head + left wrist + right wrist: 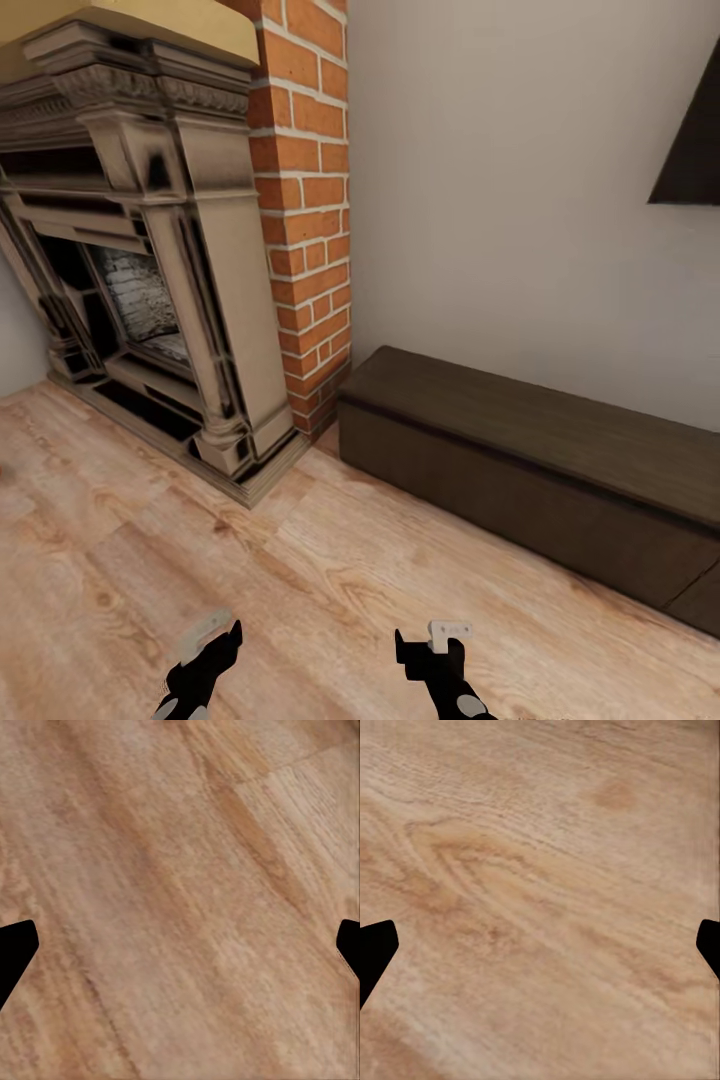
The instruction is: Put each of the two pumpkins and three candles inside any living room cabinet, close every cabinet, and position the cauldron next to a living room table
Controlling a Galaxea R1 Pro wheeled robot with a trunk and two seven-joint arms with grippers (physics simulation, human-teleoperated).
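Wooden floor (150, 560) beside a fireplace (140, 260); the cabinet (530, 470) sits closed. Left gripper (180, 945) and right gripper (540, 945) both spread wide, empty; nothing visibly stored yet.

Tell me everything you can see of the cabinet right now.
The cabinet is a long, low, dark-brown wood-grain unit with a flat, bare top. It stands on the wood floor with its back against the pale wall, one end beside the brick column. Its front looks shut, with no handles; its far end runs out of the picture.
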